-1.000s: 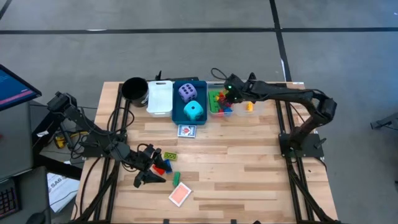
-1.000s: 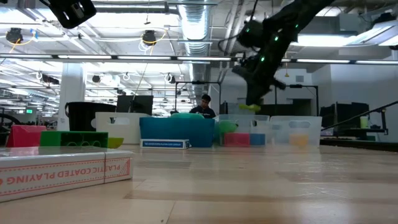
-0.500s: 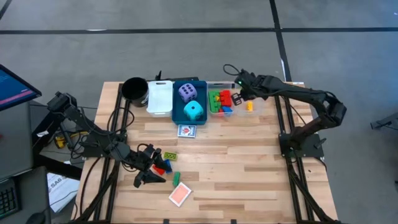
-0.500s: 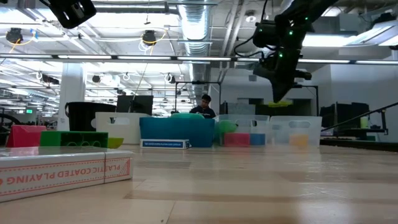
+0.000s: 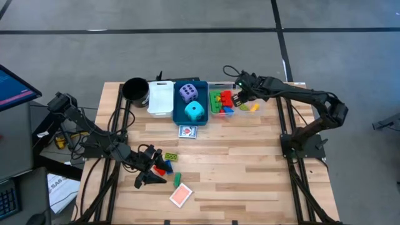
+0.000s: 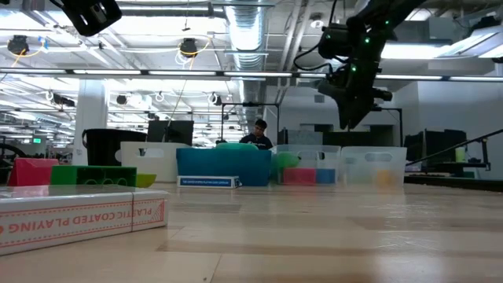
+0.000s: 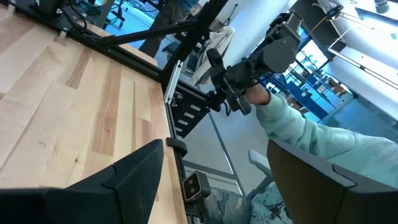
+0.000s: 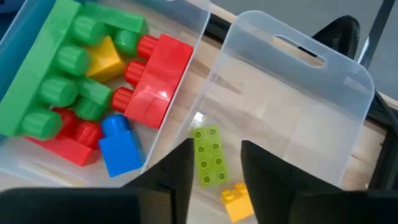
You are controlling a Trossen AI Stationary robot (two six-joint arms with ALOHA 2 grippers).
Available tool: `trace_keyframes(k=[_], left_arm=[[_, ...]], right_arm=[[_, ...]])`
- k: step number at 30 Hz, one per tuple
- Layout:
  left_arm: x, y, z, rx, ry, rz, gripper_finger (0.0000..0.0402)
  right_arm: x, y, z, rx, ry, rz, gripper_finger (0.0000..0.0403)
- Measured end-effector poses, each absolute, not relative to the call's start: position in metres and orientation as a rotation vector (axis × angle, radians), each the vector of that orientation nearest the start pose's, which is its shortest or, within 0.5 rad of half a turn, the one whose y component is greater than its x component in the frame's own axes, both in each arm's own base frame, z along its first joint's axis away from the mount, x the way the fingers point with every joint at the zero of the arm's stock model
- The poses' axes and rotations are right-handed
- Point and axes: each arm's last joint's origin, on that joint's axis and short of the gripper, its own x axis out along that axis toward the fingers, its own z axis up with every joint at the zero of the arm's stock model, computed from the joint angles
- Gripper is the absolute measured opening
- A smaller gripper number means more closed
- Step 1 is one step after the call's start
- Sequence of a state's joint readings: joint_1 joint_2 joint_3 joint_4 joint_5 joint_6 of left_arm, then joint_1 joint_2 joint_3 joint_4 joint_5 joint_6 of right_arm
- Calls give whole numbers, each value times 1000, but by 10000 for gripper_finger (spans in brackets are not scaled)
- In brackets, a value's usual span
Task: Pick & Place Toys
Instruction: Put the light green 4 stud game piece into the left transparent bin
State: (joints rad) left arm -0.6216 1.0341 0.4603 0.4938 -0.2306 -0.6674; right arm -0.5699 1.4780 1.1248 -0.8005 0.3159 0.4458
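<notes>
Toys, sorting run: a small lime-green flat plastic brick (image 8: 208, 155) now lies on the floor of the clear plastic bin (image 8: 348, 118) at the far right of the bench (image 5: 250, 169), just beside a small yellow plastic brick (image 8: 237, 199). A moment ago this green piece hung pinched under the right tool (image 5: 238, 97), first above the neighbouring bin of bricks, then above the clear one; now the tool's 2 dark fingers (image 8: 168, 171) stand parted and bare, with the brick on the bin floor between them in the right wrist view. Judgement: the drop is done, 1 more toy is placed.

Neighbouring clear bin (image 5: 215, 111): red, green, blue and yellow chunky plastic bricks (image 8: 93, 93), piled. Blue bin (image 5: 204, 103): purple soft die (image 5: 189, 92) and cyan soft die (image 5: 195, 112).

Not yet placed, on the open bench: 1 red-backed boxed card (image 5: 181, 195) deck near the front edge, a boxed card deck (image 5: 187, 132) in front of the blue bin, and a green flat brick (image 5: 170, 155), a red brick (image 5: 160, 170) and a small green brick (image 5: 177, 179) near the left arm.

Right arm: reaches in from its base at the bench's right edge, elbow out, tool released and raised above the clear bin's inner end.

Left arm: raised high over the front-left of the bench, left tool (image 5: 150, 170) with fingers spread wide, grasping nothing, beside the loose bricks.
</notes>
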Motion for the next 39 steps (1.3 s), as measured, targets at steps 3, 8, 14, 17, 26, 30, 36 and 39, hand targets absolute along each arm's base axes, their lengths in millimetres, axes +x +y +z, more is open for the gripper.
trace_keyframes(k=[3,8,14,17,26,30,36,39], left_arm=[[182,-122,240,-625,201,-351,282],[182,-122,240,-561,188,-356,282],[182,-122,240,-461,168,-363,282],[182,-121,241,-427,145,-340,282],[189,-109,247,-197,36,-254,282],[194,-98,234,-106,154,-189,282],[196,-67,202,-26,474,-15,282],[195,-50,193,-20,588,42,282]], right_arm=[[238,-157,251,502,995,-1021,153],[256,-130,252,427,994,-913,185],[289,-60,259,212,866,-803,195],[299,-14,263,130,772,-746,192],[290,100,267,35,539,-626,178],[282,120,270,10,501,-591,178],[278,128,271,-19,465,-608,178],[278,126,271,-22,465,-616,178]])
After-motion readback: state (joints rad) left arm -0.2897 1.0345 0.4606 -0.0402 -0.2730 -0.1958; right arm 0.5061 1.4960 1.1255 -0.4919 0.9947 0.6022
